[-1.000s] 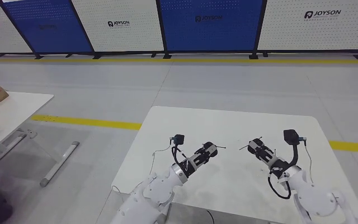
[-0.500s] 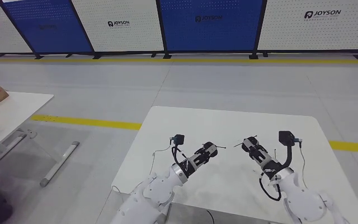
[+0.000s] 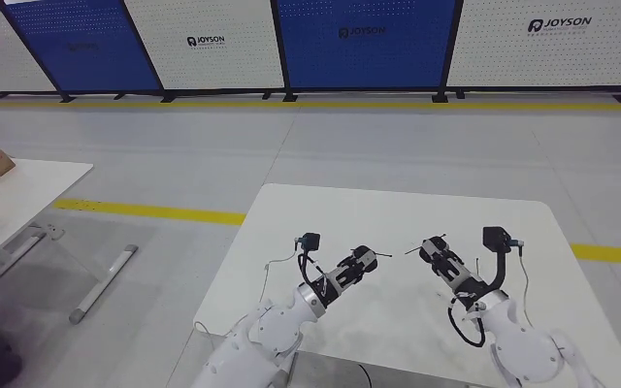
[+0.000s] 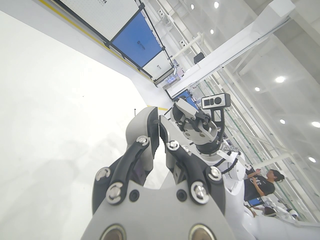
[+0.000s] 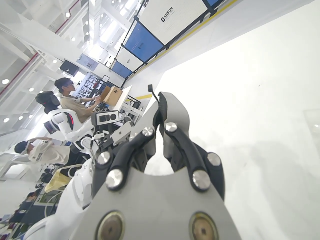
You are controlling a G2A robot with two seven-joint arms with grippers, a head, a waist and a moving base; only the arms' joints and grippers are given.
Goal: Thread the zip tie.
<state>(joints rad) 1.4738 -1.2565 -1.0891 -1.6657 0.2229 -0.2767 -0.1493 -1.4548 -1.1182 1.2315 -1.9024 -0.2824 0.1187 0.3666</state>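
Both arms are hovering over the white counter [image 3: 408,209], tips facing each other.

The right jaws are clamping the black zip tie [image 5: 153,93], whose square head is sticking out just past their tips, above the counter. The left jaws are pressing together, and a thin black strip [image 3: 381,255] is poking out beside their tips toward the right arm; whether it belongs to the same tie cannot be told. The two sets of jaws are sitting near each other, not touching.
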